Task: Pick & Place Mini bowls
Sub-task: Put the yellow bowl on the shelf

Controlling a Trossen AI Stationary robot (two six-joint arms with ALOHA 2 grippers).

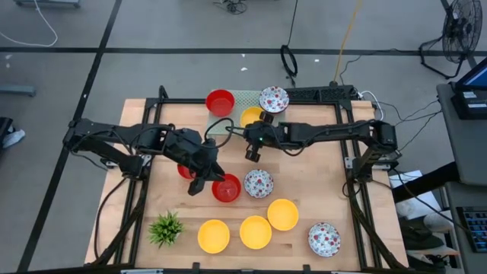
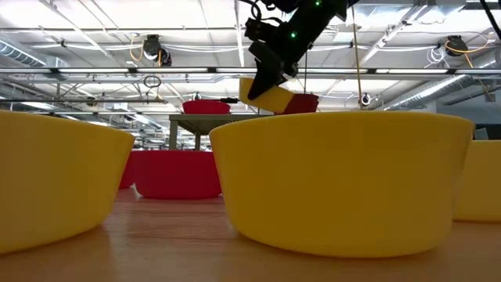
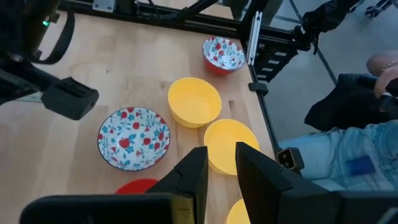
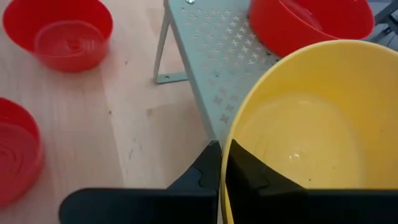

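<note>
From above I see the right gripper (image 1: 252, 152) near the pale perforated rack (image 1: 242, 100) at the table's far side, with a yellow bowl (image 1: 251, 116) showing by the arm. A red bowl (image 1: 221, 101) and a floral bowl (image 1: 274, 99) sit on that rack. The left gripper (image 1: 199, 183) hangs just beside a red bowl (image 1: 226, 188) at mid-table; another floral bowl (image 1: 258, 183) sits next to it. Three yellow bowls line the near edge, beside a small green plant (image 1: 166, 227).

At table level, the right gripper (image 2: 270, 81) holds a yellow bowl (image 2: 264, 98) tilted in the air, behind a big near yellow bowl (image 2: 344, 180).

My left wrist camera shows that gripper's fingers (image 3: 191, 177) a narrow gap apart with nothing between them, over a floral bowl (image 3: 134, 137) and yellow bowls.

My right wrist camera shows the fingers (image 4: 211, 163) pinched tight on the rim of the yellow bowl (image 4: 311, 124), above the rack's (image 4: 211, 56) edge
</note>
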